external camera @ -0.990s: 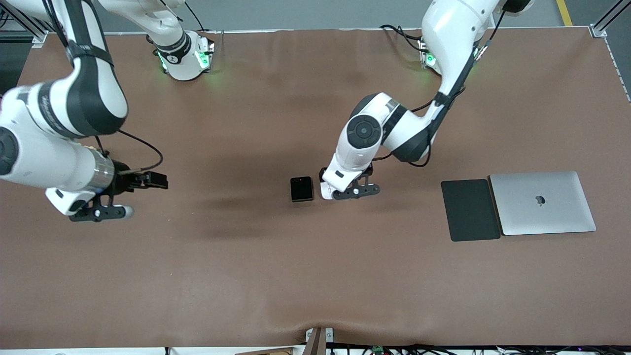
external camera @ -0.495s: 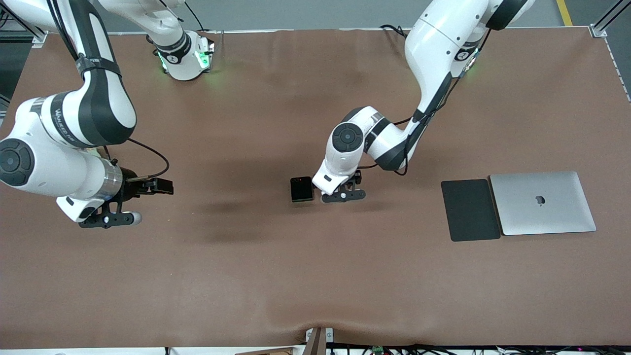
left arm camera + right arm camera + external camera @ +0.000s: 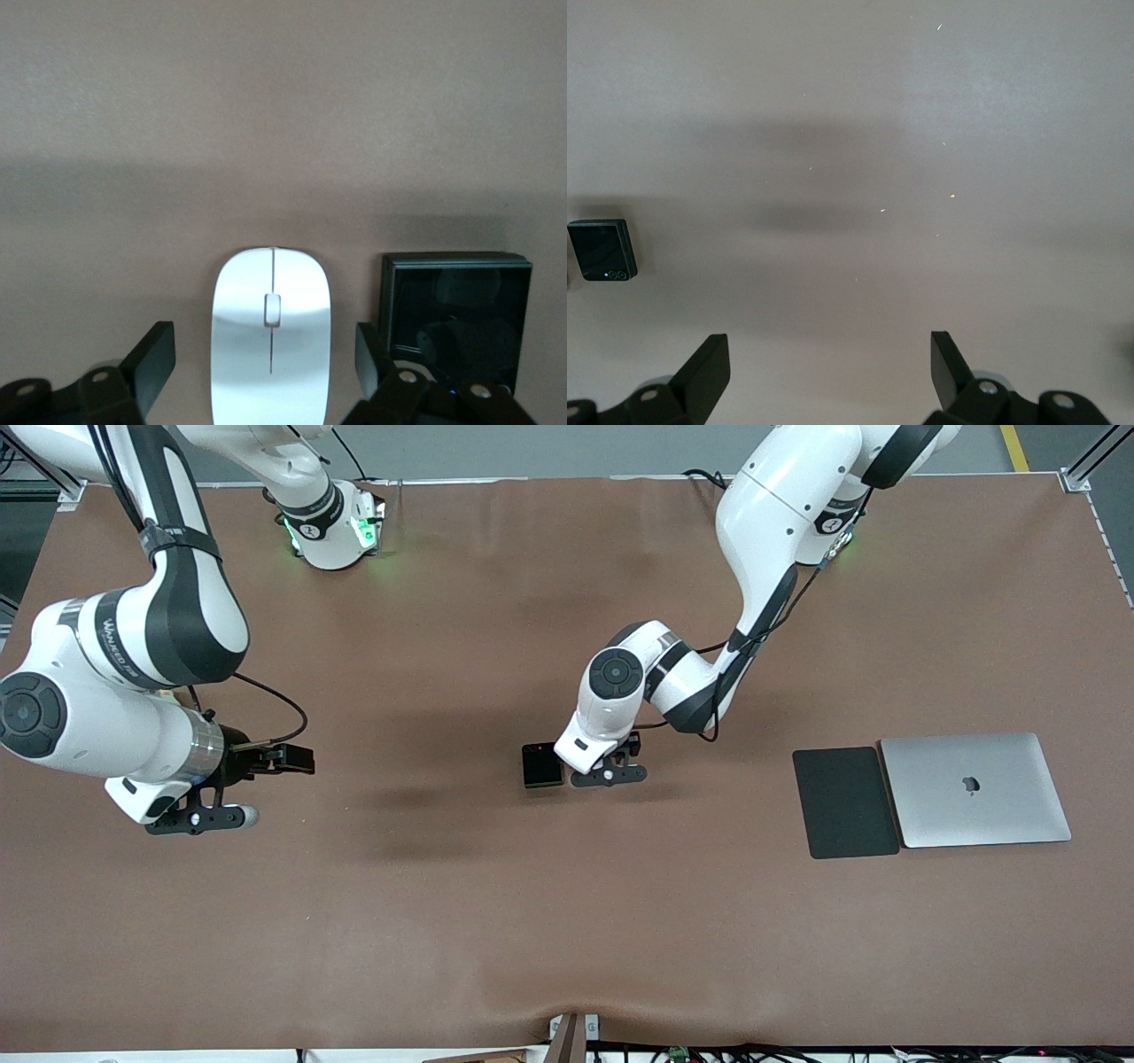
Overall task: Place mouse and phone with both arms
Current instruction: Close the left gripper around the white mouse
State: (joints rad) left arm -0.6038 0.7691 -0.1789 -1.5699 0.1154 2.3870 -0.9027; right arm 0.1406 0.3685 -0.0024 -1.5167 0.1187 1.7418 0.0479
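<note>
Left gripper [image 3: 266, 372] hung spread over the mouse [image 3: 270, 332], fingers straddling it for a grasp, beside the phone [image 3: 541, 765] at mid-table, while the right gripper [image 3: 831, 372] waited open over bare table.

The phone [image 3: 541, 765] lies flat near the middle of the table [image 3: 567, 921]. The mouse [image 3: 270, 332] lies just beside it, toward the left arm's end, under the left gripper [image 3: 608, 774] and between its spread fingers. A flat pad [image 3: 844, 802] and a closed laptop [image 3: 974, 789] lie side by side farther toward that end, the pad between mouse and laptop. The right gripper [image 3: 202, 816] hangs over bare table toward the right arm's end.
</note>
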